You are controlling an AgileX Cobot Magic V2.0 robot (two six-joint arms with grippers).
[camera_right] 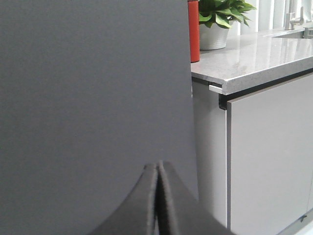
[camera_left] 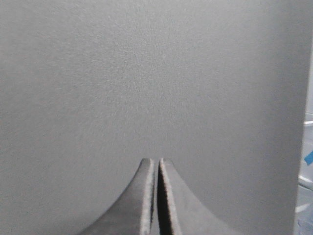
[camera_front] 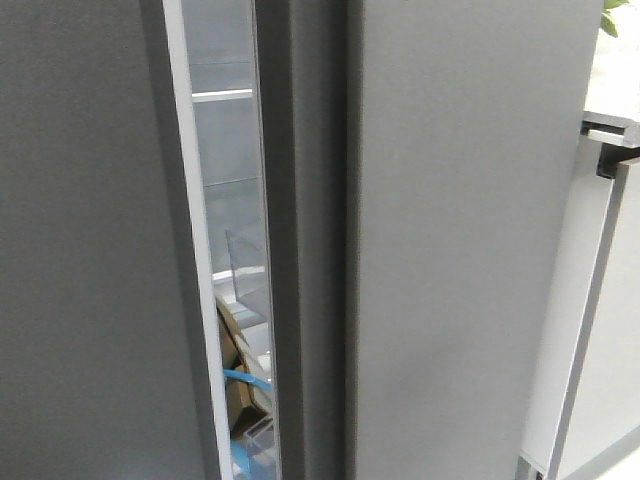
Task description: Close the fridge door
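The fridge door (camera_front: 470, 240) is a tall matte dark-grey panel with a thick darker side face (camera_front: 305, 240) down its left edge. It stands slightly ajar, and a narrow gap (camera_front: 240, 300) shows shelves and items inside. In the right wrist view the door (camera_right: 93, 88) fills the space ahead, and my right gripper (camera_right: 158, 166) is shut, empty, with its tips close to the panel. My left gripper (camera_left: 157, 161) is shut and empty, facing the other grey panel (camera_left: 146, 73). Neither gripper shows in the front view.
The left dark-grey panel (camera_front: 90, 250) has a thin pale strip (camera_front: 195, 200) on its edge. A light-grey cabinet door (camera_front: 610, 330) under a stone countertop (camera_right: 254, 58) stands right of the fridge. A red container (camera_right: 193, 29) and a potted plant (camera_right: 220, 14) sit on the counter.
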